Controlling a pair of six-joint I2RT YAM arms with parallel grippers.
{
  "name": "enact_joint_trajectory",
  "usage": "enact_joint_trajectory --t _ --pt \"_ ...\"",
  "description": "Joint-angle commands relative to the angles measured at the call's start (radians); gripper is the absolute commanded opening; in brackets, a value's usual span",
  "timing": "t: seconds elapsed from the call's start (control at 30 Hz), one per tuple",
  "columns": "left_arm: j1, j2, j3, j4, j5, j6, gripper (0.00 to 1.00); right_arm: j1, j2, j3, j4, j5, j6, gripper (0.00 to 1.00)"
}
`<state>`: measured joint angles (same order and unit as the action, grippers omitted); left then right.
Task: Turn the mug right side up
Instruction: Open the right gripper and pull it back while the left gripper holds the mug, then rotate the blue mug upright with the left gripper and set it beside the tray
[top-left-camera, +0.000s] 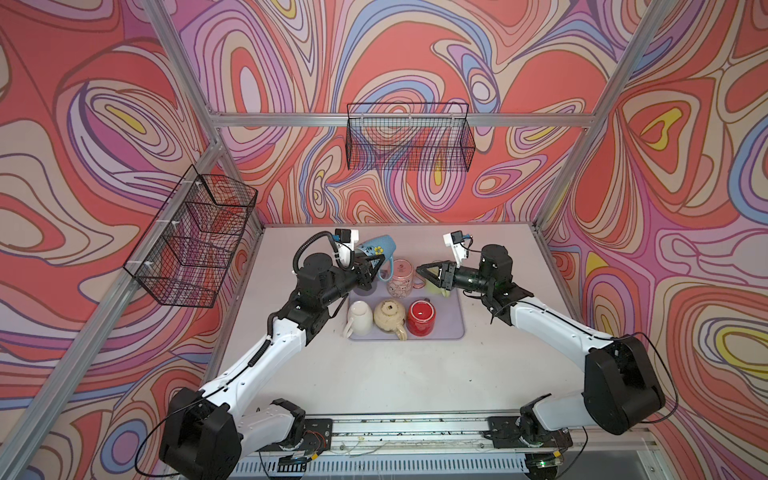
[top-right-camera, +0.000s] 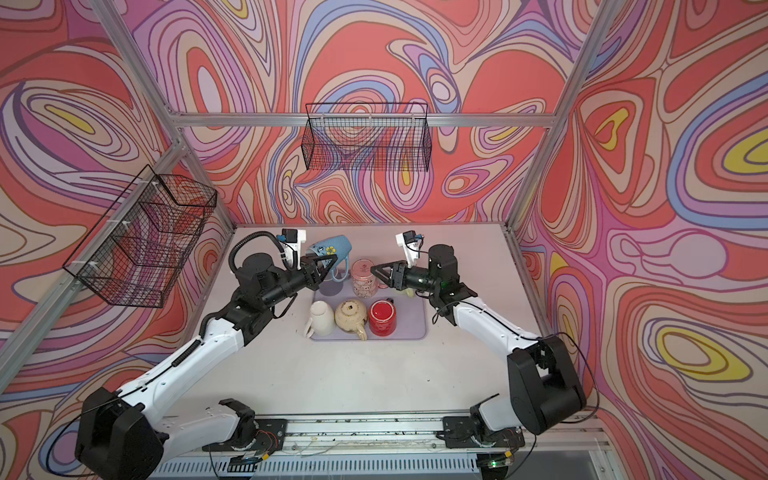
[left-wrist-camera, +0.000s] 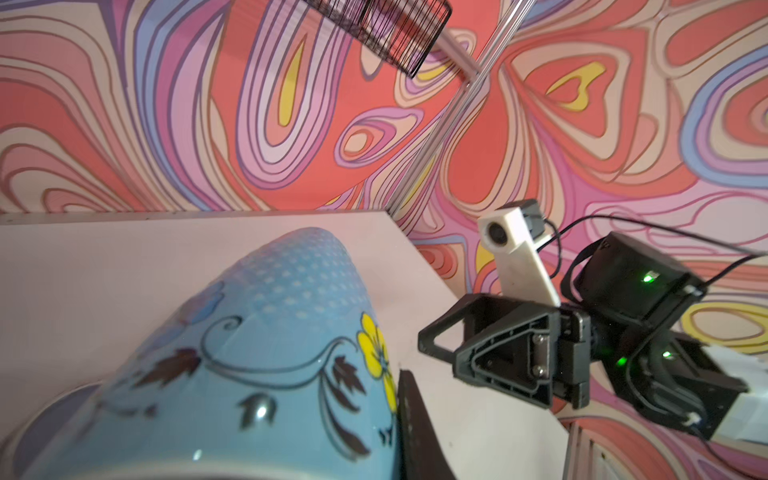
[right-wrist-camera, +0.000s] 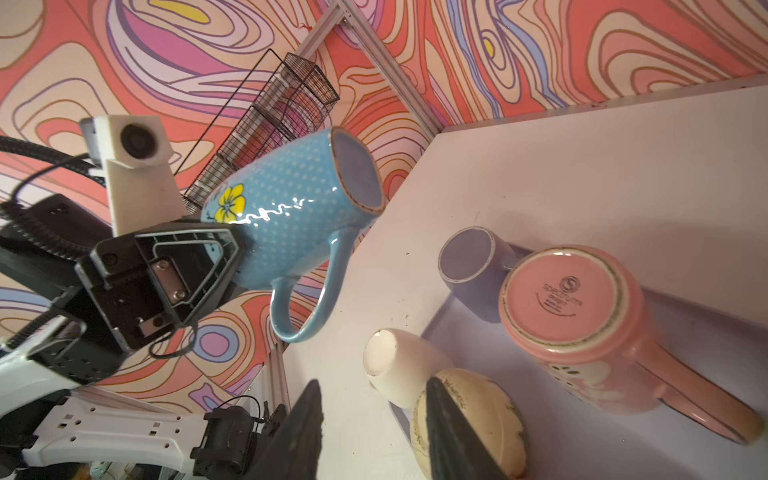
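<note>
The left hand (top-left-camera: 371, 266) grasps the mug (top-left-camera: 376, 247) near its rim, tilted sideways above the desk (top-left-camera: 395, 374). The right hand (top-left-camera: 428, 272) is released, empty. The turn seems half done; next, rotate the base downward.

Left wrist view: blue mug (left-wrist-camera: 266, 374) runs off the bottom edge, so I can't see its mouth or handle. Only one blurred finger (left-wrist-camera: 415, 436) of the left pincer (top-left-camera: 376, 267) shows.

Right wrist view: right pincer (right-wrist-camera: 374, 384) is cut off at the frame edge, and one finger covers part of the beige mug (right-wrist-camera: 498, 409).

Top view: pale yellowish thing (top-left-camera: 444, 291) under the right pincer; I can't identify it.
</note>
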<state>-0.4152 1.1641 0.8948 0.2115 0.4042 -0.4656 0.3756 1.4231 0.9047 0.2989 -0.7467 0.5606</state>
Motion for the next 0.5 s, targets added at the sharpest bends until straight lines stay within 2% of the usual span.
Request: enact_joint_trajectory --t 0.0,0.23,0.37,0.47 --pt "0.028 -0.057 0.126 -0.279 -0.094 0.174 0.0 -0.005 -0.048 0.033 -0.114 0.097 -0.081 0.42" --pt "0.098 -0.009 0.363 -0.767 -0.246 0.36 0.0 -0.023 -0.074 0.059 -0.267 0.238 -0.153 0.41" --pt "0.121 0.056 0.446 -0.916 -0.327 0.434 0.0 -0.03 -0.072 0.054 -0.281 0.27 -0.157 0.41" --pt "0.152 0.133 0.515 -1.028 -0.313 0.471 0.0 -0.033 -0.071 0.048 -0.287 0.287 -0.161 0.41"
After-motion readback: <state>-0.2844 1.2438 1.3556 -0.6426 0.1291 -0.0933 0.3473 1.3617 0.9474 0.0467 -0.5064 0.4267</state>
